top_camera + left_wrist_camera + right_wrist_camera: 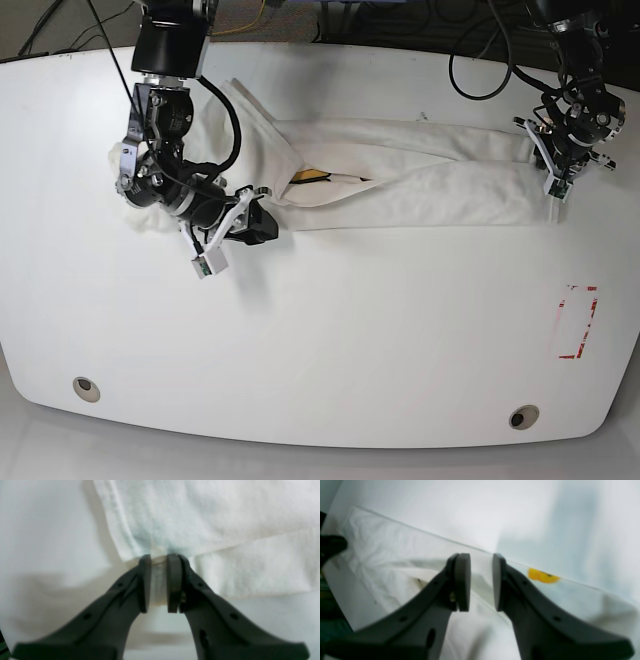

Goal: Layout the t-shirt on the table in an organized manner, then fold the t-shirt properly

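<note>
The white t-shirt [420, 170] lies stretched in a long folded band across the far half of the table [350, 330]. A yellow print patch [312, 176] peeks from its folds. My left gripper [553, 185] is at the band's right end. In the left wrist view this left gripper [158, 560] is shut on a bunched edge of the t-shirt [200, 517]. My right gripper [262, 228] hovers by the band's left end. In the right wrist view the right gripper [481, 562] stands open above the t-shirt [382, 555], nothing between its pads, with a yellow emblem [542, 576] to its right.
A red tape rectangle [577, 322] marks the table's right side. Two round grommet holes [85, 385] [521, 415] sit near the front edge. Black cables [480, 60] hang beyond the back edge, behind the arms.
</note>
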{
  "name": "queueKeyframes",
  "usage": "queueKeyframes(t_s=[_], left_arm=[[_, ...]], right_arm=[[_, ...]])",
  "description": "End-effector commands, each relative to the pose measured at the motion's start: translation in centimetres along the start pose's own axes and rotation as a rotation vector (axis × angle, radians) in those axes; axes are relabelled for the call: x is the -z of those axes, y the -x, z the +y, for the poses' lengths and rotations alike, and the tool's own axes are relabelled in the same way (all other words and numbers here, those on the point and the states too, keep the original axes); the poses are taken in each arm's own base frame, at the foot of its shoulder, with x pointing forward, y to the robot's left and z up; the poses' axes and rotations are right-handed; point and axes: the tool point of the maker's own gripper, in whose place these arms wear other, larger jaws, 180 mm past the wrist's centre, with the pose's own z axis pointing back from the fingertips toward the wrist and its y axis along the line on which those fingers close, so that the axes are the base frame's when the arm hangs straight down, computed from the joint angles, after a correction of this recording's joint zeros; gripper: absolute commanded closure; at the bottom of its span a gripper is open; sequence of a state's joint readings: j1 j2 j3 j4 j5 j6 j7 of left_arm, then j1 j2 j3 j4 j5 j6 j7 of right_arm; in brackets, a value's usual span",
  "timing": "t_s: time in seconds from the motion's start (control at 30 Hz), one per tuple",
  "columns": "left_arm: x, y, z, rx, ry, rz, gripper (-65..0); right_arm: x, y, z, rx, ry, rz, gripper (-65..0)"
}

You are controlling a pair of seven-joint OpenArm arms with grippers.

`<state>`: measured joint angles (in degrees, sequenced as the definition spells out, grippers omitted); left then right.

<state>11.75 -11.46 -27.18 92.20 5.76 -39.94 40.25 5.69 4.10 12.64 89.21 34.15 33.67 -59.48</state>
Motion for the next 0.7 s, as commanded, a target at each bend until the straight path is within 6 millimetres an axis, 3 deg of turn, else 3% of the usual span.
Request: queueKeyframes(t_s=[0.0, 0.27, 0.43, 0.67], left_arm=[[-0.4, -0.6, 0.5, 0.012, -0.013, -0.017, -9.2], [-0.4, -0.6, 0.5, 0.012, -0.013, -0.017, -9.2], [-0.3, -0.7, 0.6, 0.012, -0.015, -0.020, -9.2], [-0.3, -0.9, 0.6, 0.012, -0.016, -0.023, -9.2]], right_arm=[[0.7, -1.5, -0.1, -0.010, 0.003, -0.023, -10.6], [2.3, 0.3, -0.7, -0.020, 0.056, 0.062, -8.7], [3.4, 1.9, 1.4, -0.100, 0.002, 0.132, -8.4], [3.0, 5.1, 4.2, -0.168, -0.079, 0.209, -8.3]])
